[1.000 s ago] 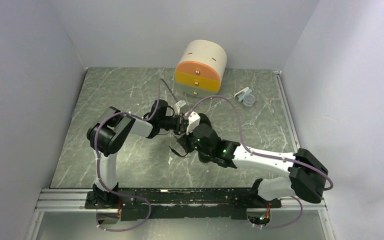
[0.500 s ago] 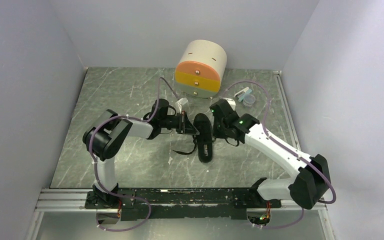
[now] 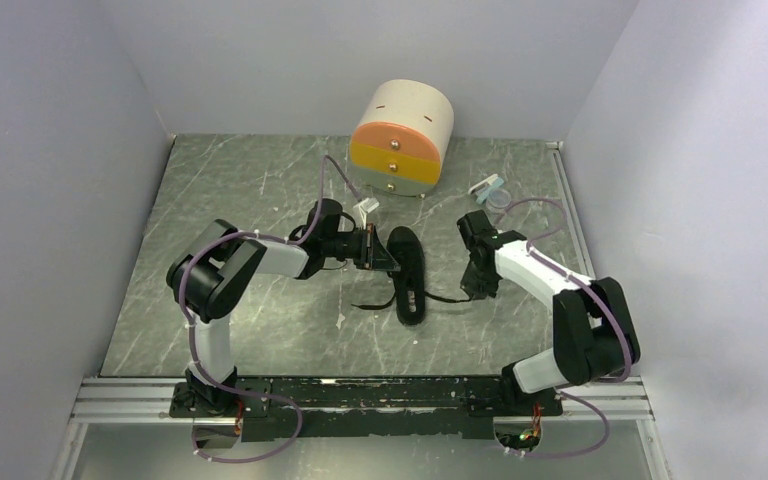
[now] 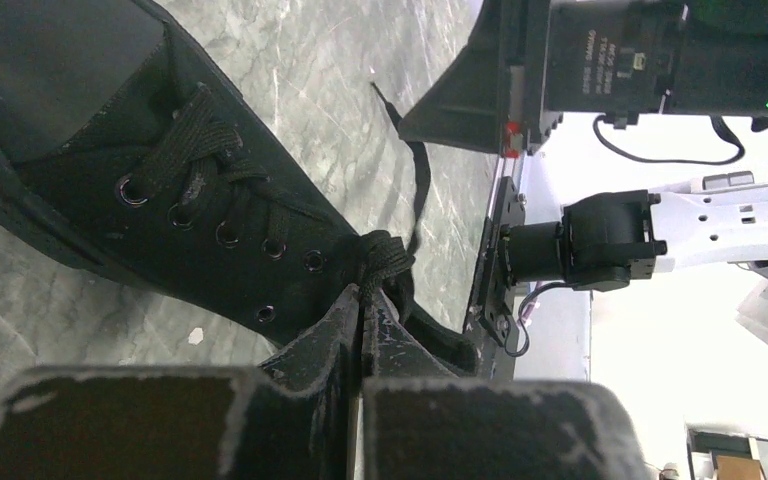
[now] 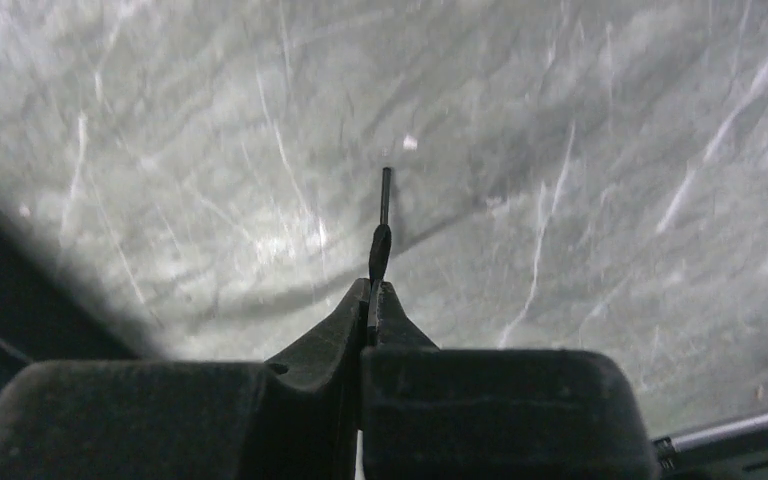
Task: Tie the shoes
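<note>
Left jaws: shut tight on the lace knot [image 4: 378, 258] right at the top eyelets [image 4: 222, 234], so pinned against the shoe's throat. Right jaws: together on the lace end [image 5: 379, 248], with only the aglet [image 5: 386, 186] poking past the tips, low over bare table [image 3: 260, 180].

The shoe [image 3: 407, 280] sits about mid-table, lengthwise near-to-far, toe toward the far edge as far as I can tell. One strand [image 3: 448, 297] runs from it toward the right edge to the right jaws. The other strand [image 3: 370, 303] lies slack on the table on its left side.

Risks:
- The right grip is very near the tip. More tension could pull the lace out of the pinch.
- Nothing holds the shoe down except the left pinch. A sideways pull from the right may drag or yaw it instead of cinching.
- If the left jaws let go early, the first crossing probably loosens. I can't tell how tight it is.
- No loops formed yet, and the slack strand is still lying loose.

Pose: the left arm [image 3: 260, 255] has its elbow folded toward the left edge, forearm level and pointing right into the shoe. The right arm [image 3: 540, 275] is folded back, elbow near the right edge, wrist pitched down. The round drawer box [image 3: 403, 135] at the far edge is well apart.
</note>
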`<state>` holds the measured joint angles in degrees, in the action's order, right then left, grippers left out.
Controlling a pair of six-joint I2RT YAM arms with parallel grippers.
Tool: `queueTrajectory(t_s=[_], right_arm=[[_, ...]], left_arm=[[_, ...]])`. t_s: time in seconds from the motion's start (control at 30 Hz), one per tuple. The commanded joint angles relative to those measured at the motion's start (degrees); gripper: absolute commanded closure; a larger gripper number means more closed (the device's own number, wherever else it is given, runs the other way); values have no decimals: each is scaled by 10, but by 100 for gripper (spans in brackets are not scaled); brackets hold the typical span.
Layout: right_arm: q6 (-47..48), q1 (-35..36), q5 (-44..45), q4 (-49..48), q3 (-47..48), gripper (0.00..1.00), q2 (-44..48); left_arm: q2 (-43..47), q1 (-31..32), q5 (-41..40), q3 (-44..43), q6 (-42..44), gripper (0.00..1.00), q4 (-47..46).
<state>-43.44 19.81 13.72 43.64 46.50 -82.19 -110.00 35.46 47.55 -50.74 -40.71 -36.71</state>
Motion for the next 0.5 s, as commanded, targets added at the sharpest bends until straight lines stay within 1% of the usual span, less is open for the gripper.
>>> queueTrajectory(t_s=[0.0,0.03,0.07,0.1,0.13,0.2,0.3,0.33,0.37,0.4,0.43,0.47], right_arm=[[4,-45,-23,-82,-20,100,-16],[17,-58,-53,-105,-30,98,-12],[37,-64,-90,-123,-34,87,-1],[59,-66,-112,-127,-30,74,14],[89,-65,-121,-123,-19,65,33],[179,-65,-152,-122,8,56,75],[381,-59,-283,-163,24,51,125],[435,-34,-287,-173,26,51,131],[499,5,-271,-181,26,51,130],[570,37,-289,-183,26,50,127],[638,66,-335,-182,23,50,124],[698,73,-372,-187,15,50,123]], left_arm=[[11,2,-8,-6,10,95,-7],[10,2,-8,-4,6,95,-13],[9,2,-6,-3,1,95,-19],[7,3,-3,-3,-2,95,-22],[9,3,-2,-2,-4,95,-22],[16,3,-3,-1,2,95,-16],[21,3,0,0,10,95,-5],[21,3,3,1,10,95,-5],[21,3,5,3,9,95,-7],[21,3,6,4,7,95,-9],[20,3,7,4,6,95,-10],[20,3,8,3,7,95,-10]])
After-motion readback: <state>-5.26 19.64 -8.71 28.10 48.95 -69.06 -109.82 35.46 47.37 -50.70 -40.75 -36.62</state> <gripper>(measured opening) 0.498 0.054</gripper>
